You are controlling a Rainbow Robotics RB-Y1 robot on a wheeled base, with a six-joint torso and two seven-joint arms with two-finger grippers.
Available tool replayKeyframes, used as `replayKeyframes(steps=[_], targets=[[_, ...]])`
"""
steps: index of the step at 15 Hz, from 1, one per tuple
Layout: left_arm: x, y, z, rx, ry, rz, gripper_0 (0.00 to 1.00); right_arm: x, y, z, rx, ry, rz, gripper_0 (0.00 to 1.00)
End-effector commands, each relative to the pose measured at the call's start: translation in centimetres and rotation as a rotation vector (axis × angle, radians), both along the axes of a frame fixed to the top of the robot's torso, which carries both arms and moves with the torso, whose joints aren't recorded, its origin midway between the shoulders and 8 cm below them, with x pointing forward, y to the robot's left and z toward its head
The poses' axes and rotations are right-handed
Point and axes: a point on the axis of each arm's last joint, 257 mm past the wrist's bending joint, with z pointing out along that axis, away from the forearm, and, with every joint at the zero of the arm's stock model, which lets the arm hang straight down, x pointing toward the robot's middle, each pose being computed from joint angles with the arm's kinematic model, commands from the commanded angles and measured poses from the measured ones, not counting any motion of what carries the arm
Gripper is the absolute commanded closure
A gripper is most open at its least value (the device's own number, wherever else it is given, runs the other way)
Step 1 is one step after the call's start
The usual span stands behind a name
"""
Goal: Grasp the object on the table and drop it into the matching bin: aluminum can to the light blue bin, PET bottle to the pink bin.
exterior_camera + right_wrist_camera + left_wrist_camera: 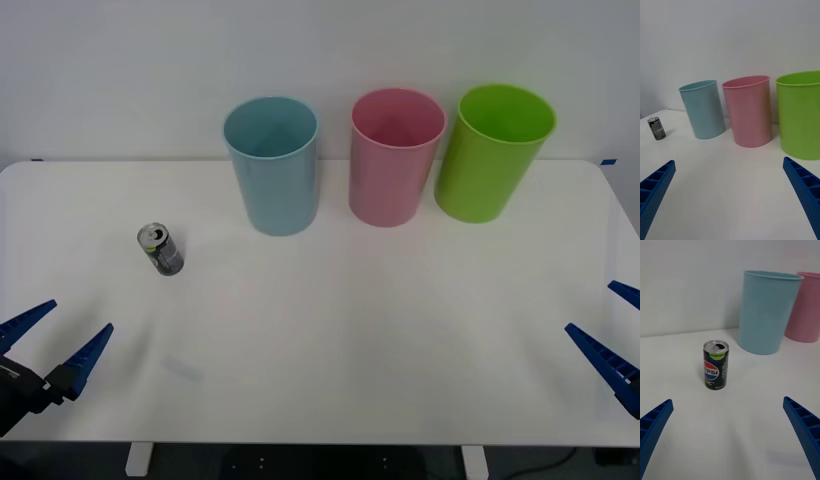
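One small dark aluminium can [715, 365], upright on white table [330, 350], left of light blue bin [271, 165]. Advance left gripper [55, 345], spread wide, squarely around mid-body; right gripper [612, 335], likewise spread, probably idle.

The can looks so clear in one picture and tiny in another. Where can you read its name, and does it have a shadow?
In the left wrist view the can is sharp, its Pepsi logo readable, with hardly any shadow on the table. In the right wrist view it is small, its label unreadable, with a faint shadow beside it. In the front view the light is soft and even.
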Motion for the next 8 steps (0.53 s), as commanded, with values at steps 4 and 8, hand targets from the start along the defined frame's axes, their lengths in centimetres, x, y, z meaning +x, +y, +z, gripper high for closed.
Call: replayKeyframes(steps=[4,8], targets=[[2.0,0.3,-1.8,-0.034,0.010,0.040,0.00,0.0,0.0,0.0,0.000,0.000,0.000,0.00],[4.0,0.2,-2.8,-0.044,0.011,0.043,0.00,0.0,0.0,0.0,0.000,0.000,0.000,0.00]])
